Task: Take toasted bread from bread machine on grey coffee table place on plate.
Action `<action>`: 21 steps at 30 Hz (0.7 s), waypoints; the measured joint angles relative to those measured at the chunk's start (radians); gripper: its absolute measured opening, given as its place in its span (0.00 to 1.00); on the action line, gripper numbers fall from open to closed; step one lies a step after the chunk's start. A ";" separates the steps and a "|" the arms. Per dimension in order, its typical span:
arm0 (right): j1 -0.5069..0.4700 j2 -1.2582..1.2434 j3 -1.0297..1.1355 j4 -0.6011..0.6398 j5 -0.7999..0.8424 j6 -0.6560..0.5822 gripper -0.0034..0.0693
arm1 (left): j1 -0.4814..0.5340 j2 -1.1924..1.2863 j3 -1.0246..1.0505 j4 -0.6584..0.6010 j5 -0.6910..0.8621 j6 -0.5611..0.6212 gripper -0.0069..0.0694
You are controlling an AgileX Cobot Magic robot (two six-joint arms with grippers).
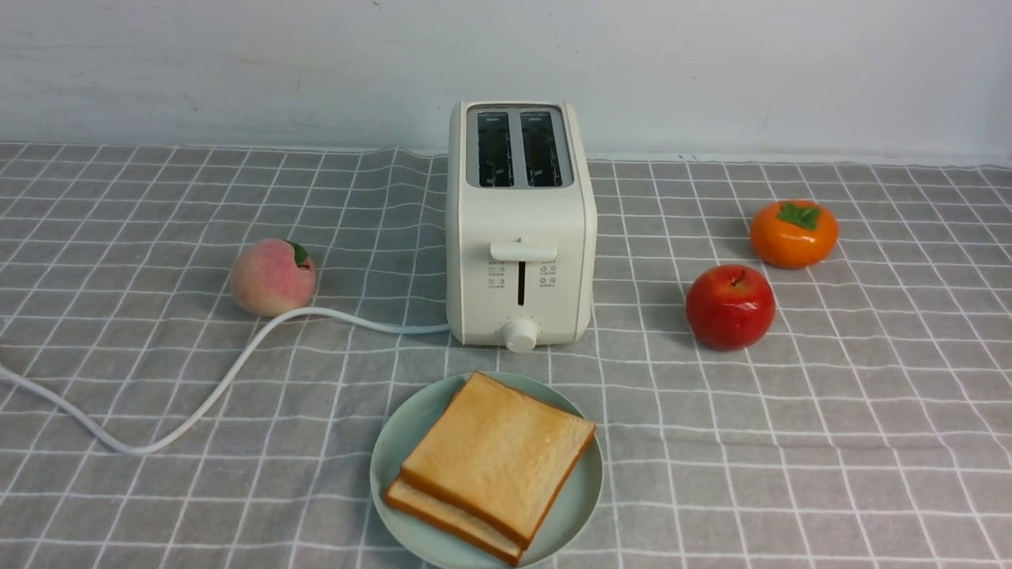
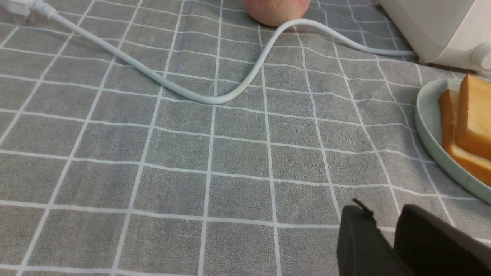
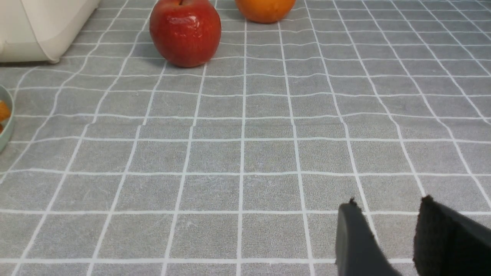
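The cream-white bread machine stands at the middle of the grey coffee table; both its slots look empty. Two slices of toasted bread lie stacked on the mint-green plate just in front of it. Neither gripper shows in the front view. My left gripper hovers low over bare cloth beside the plate and toast, its jaws a narrow gap apart and empty. My right gripper is over bare cloth on the plate's other side, open and empty.
The toaster's white cord loops across the left of the table. A peach sits left of the toaster. A red apple and an orange persimmon sit to its right. A white wall runs behind.
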 joint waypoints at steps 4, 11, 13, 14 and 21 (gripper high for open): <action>0.000 0.000 0.000 0.000 0.000 0.000 0.38 | 0.000 0.000 0.000 0.000 0.000 0.000 0.28; 0.000 0.000 0.000 0.000 0.000 0.000 0.38 | 0.000 0.000 0.000 0.000 0.000 0.000 0.29; 0.000 0.000 0.000 0.000 0.000 0.000 0.38 | 0.000 0.000 0.000 0.000 0.000 0.000 0.29; 0.000 0.000 0.000 0.000 0.000 0.000 0.38 | 0.000 0.000 0.000 0.000 0.000 0.000 0.30; 0.000 0.000 0.000 0.000 0.000 0.000 0.38 | 0.000 0.000 0.000 0.000 0.000 0.000 0.31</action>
